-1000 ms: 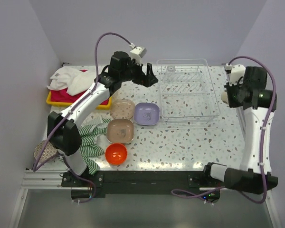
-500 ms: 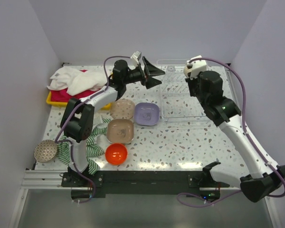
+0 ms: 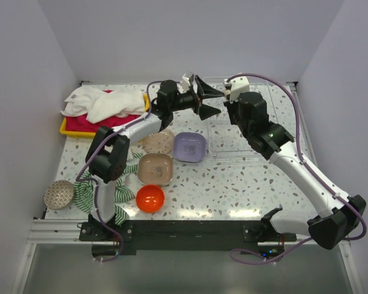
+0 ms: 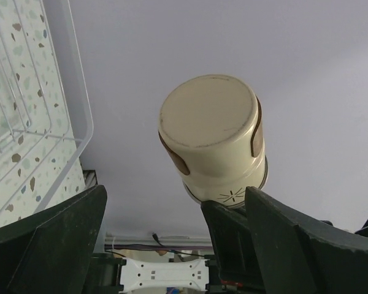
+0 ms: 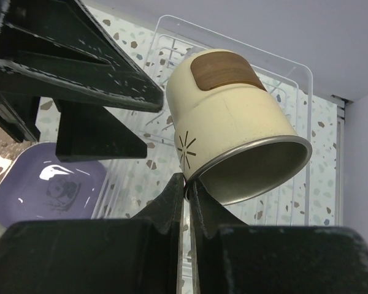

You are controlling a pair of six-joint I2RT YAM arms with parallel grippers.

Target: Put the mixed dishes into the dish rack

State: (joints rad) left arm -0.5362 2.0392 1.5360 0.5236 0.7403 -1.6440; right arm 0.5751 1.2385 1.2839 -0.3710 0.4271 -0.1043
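My right gripper (image 5: 187, 180) is shut on the rim of the beige cup (image 5: 233, 122), which hangs tilted, mouth sideways, over the dish rack (image 5: 282, 67). In the top view the right gripper (image 3: 224, 98) meets my left gripper (image 3: 210, 100) above the rack's (image 3: 257, 131) far left corner. The left gripper (image 4: 175, 199) is open, its wide fingers (image 4: 49, 245) just short of the cup (image 4: 211, 135) without touching it. On the table lie a lilac plate (image 3: 189, 147), two tan plates (image 3: 157, 141) (image 3: 155, 168), an orange bowl (image 3: 150, 198) and a speckled bowl (image 3: 59, 194).
A yellow tray (image 3: 73, 127) with white towels (image 3: 104, 103) stands at the back left. The green striped cloth (image 3: 119, 180) lies by the left arm's base. Walls close in on three sides.
My right arm swung left from the table's right side, carrying the cup to the rack's far left corner. The left gripper moved right to meet it, still open.
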